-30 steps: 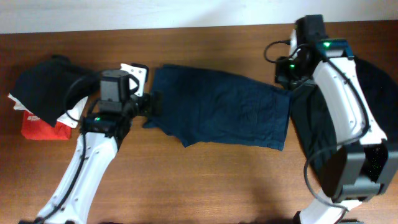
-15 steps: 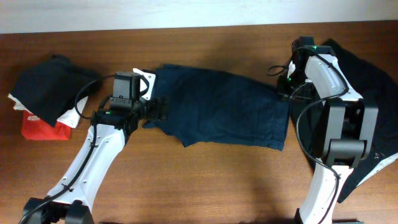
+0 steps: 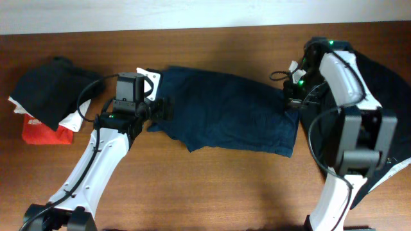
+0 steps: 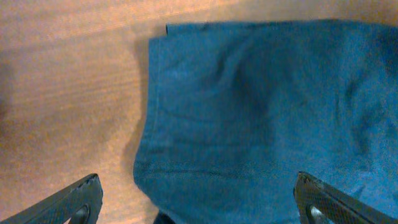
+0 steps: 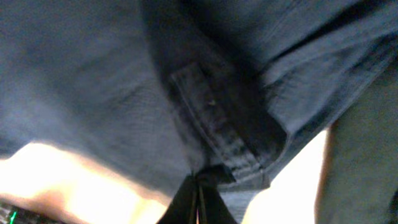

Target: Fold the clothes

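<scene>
The navy garment (image 3: 225, 112) lies spread flat across the middle of the table. My left gripper (image 3: 160, 109) hovers open over its left hem. In the left wrist view the two fingertips (image 4: 74, 202) stand wide apart on either side of the navy cloth (image 4: 261, 106), gripping nothing. My right gripper (image 3: 292, 102) sits at the garment's right edge. In the right wrist view it (image 5: 199, 199) is shut, pinching a folded hem of the navy cloth (image 5: 93, 93). A larger black garment (image 3: 392, 83) lies at the far right, mostly hidden under the right arm.
At the far left, a folded black cloth (image 3: 48, 90) rests on white and red items (image 3: 45, 133). Bare wooden tabletop (image 3: 225, 186) runs along the front. The table's back edge meets a white wall (image 3: 192, 13).
My right gripper has closed on the navy garment's right edge, and that arm has shifted slightly. The left gripper moved a little right over the left hem and has stayed open.
</scene>
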`<state>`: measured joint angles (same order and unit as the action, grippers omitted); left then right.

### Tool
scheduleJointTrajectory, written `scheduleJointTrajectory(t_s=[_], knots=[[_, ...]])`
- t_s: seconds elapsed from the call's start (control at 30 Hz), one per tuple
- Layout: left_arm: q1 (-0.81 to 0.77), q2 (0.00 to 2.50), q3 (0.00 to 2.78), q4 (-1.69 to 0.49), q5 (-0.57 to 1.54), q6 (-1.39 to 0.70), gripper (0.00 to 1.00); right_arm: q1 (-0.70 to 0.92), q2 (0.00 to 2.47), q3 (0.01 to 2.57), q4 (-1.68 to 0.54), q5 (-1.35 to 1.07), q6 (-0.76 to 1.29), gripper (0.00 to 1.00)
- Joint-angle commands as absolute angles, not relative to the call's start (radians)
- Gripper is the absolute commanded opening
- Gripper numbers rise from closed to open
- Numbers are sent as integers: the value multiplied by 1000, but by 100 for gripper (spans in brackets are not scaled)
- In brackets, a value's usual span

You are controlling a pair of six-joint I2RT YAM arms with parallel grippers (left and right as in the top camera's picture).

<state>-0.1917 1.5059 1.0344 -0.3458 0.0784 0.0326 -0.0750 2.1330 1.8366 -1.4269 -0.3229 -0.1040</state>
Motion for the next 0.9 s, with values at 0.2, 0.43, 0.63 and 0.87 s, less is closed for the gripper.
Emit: scheduleJointTrajectory(t_s=[0.2, 0.43, 0.63, 0.87], knots=[[-194, 1540, 1051, -139, 115, -16, 92, 115, 1897, 1885, -1699, -534, -506, 4], [-184, 1773, 1235, -197, 136, -15, 92, 262, 1895, 1885, -1690, -263, -291, 4], [-168, 2037, 1534, -326, 136, -16, 92, 234, 1895, 1885, -1687, -250, -267, 4], [-141, 2228, 1666, -391, 168, -15, 92, 228, 1895, 1885, -1687, -249, -267, 4]])
